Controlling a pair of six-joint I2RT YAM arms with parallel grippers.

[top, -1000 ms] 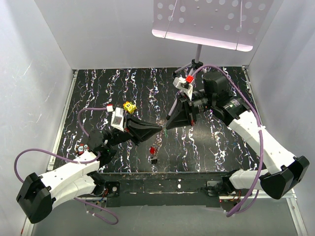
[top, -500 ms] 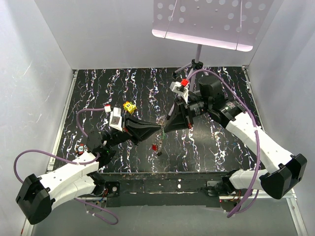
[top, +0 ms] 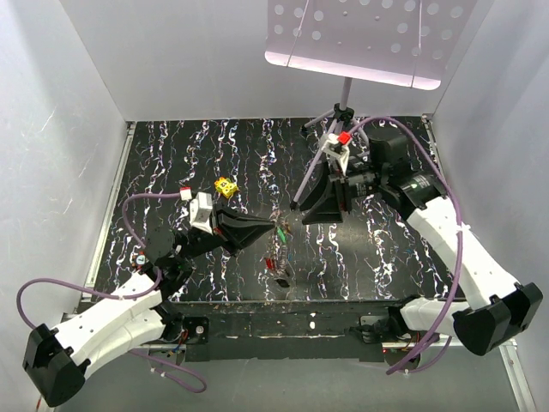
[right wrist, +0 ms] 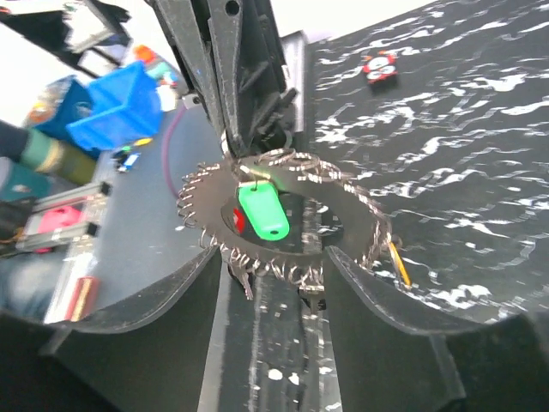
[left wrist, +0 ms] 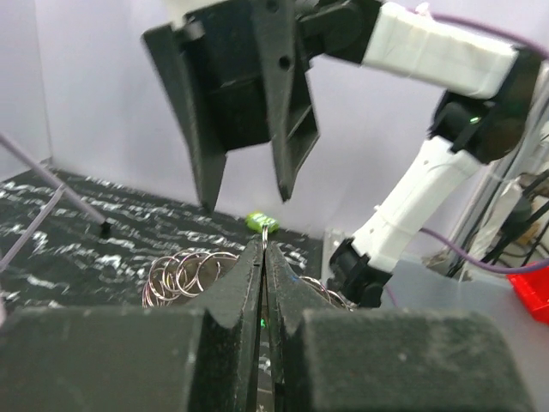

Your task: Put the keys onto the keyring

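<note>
My left gripper is shut on the keyring, a silvery wire ring with coiled loops, pinching its wire well above the table. A green key hangs from the ring right at the left fingertips. An orange key dangles at the ring's edge. My right gripper stands open just right of the ring, its fingers apart on either side and touching nothing. A red key and a dark key hang from the ring below the left gripper.
A yellow block with dark spots lies left of centre on the black marbled table. A grey tripod stand holding a perforated panel stands at the back. White walls enclose three sides.
My right gripper has opened and drawn back up and to the right, away from the left fingertips. The green key now hangs on the ring held by the left gripper.
</note>
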